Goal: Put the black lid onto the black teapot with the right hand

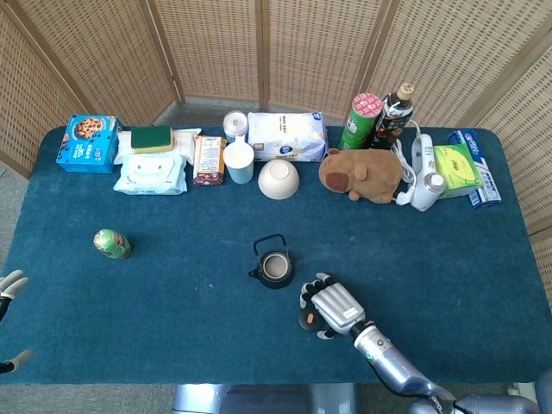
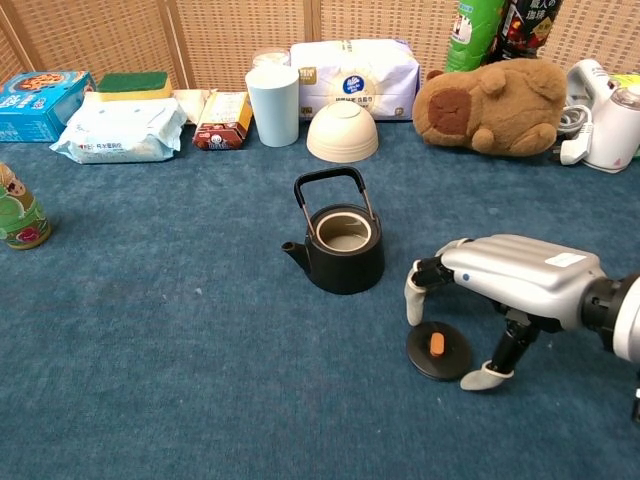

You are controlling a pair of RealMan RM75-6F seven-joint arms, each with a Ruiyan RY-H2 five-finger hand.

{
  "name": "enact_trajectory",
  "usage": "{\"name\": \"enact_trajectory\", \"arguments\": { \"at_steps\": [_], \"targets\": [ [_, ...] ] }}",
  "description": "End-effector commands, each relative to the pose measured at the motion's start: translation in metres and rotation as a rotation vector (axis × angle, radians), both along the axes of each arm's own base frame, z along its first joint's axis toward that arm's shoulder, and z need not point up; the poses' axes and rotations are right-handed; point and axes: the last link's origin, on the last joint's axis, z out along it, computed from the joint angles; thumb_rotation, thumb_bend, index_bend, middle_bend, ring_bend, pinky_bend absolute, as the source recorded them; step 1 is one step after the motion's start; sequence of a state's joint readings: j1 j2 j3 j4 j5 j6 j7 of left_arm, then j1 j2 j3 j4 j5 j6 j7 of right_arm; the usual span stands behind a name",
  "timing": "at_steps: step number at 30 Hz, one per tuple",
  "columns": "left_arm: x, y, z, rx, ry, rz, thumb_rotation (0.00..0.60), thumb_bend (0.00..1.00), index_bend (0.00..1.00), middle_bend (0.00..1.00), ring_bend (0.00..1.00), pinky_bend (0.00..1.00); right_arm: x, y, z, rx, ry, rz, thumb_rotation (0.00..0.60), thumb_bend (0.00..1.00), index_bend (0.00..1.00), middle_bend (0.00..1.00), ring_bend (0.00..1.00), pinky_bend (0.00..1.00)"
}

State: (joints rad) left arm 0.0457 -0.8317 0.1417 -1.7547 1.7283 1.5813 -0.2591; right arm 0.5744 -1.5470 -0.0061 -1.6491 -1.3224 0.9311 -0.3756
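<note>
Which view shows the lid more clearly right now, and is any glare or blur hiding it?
Chest view: the lid is sharp, evenly lit, no glare, its orange knob plain, lying under the right hand. Head view: also sharp, but the lid is small and partly covered by the hand; the teapot shows clearly.

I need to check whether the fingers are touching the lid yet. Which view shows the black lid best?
The chest view: the black lid lies flat in full, orange knob visible, between the right hand's fingers, contact unclear. In the head view, the lid is small and partly covered by the hand.
</note>
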Motion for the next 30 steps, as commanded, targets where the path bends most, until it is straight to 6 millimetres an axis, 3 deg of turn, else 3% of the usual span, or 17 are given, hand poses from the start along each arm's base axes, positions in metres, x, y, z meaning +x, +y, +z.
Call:
{"name": "enact_trajectory", "arguments": {
  "at_steps": [1, 15, 30],
  "targets": [
    [0.0, 0.0, 0.0, -0.001, 0.0, 0.0, 0.6, 0.08, 0.0, 0.0, 0.0, 0.1, 0.0, 0.0, 0.0, 0.002, 0.003, -0.002, 0.6, 0.08, 0.39, 0.26, 0.24, 0.1],
    [0.0, 0.0, 0.0, -0.001, -0.001, 0.0, 0.6, 0.08, 0.0, 0.0, 0.0, 0.1, 0.0, 0.0, -0.003, 0.012, -0.003, -0.015, 0.6, 0.11, 0.45, 0.27, 0.25, 0.1],
    [0.0, 0.0, 0.0, -0.002, -0.001, 0.0, 0.6, 0.08, 0.0, 0.0, 0.0, 0.1, 0.011, 0.004, 0.014, -0.003, -0.038, 0.007, 0.6, 0.13, 0.46, 0.27, 0.25, 0.11]
  ]
}}
